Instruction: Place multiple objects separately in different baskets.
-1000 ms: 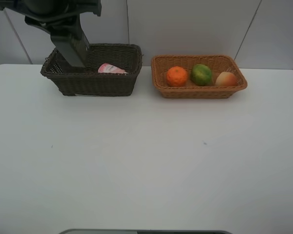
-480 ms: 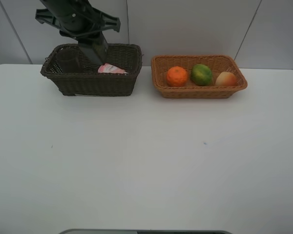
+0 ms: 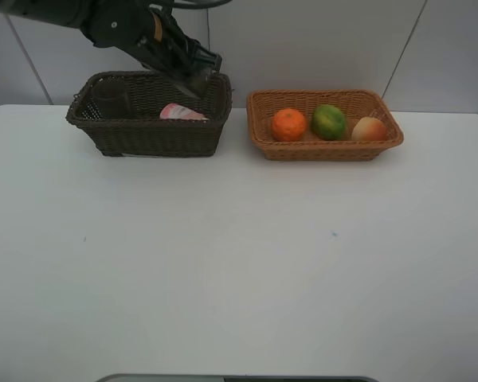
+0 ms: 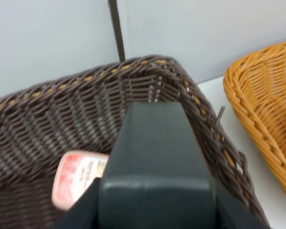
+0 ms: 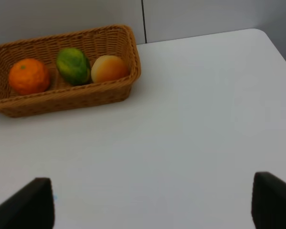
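A white table (image 3: 239, 263) carries two woven baskets side by side along its back edge. The dark brown basket (image 3: 147, 131) stands on the left of the high view and is the deeper of the two. The light tan basket (image 3: 324, 147) stands just to its right, with a small gap of bare table between them.

Inside the tan basket three fruits lie in a row. The orange (image 3: 288, 124) is at the end nearest the brown basket, the green fruit (image 3: 329, 122) is in the middle, and the peach (image 3: 370, 129) is at the far right end. The green fruit touches or nearly touches both neighbours.

In the brown basket a pink tube (image 3: 181, 113) lies on its side, toward the right half. The left wrist view shows its label with red print against the dark weave.

The left gripper (image 3: 193, 78) hangs over the back right corner of the brown basket, on an arm that reaches in from the upper left. In its wrist view one dark block fills the lower middle; the jaws stand partly open, holding it.

The right gripper (image 5: 152, 205) hangs above bare table, well apart from the tan basket. Its two dark fingers (image 5: 271, 200) stand wide apart with nothing between them
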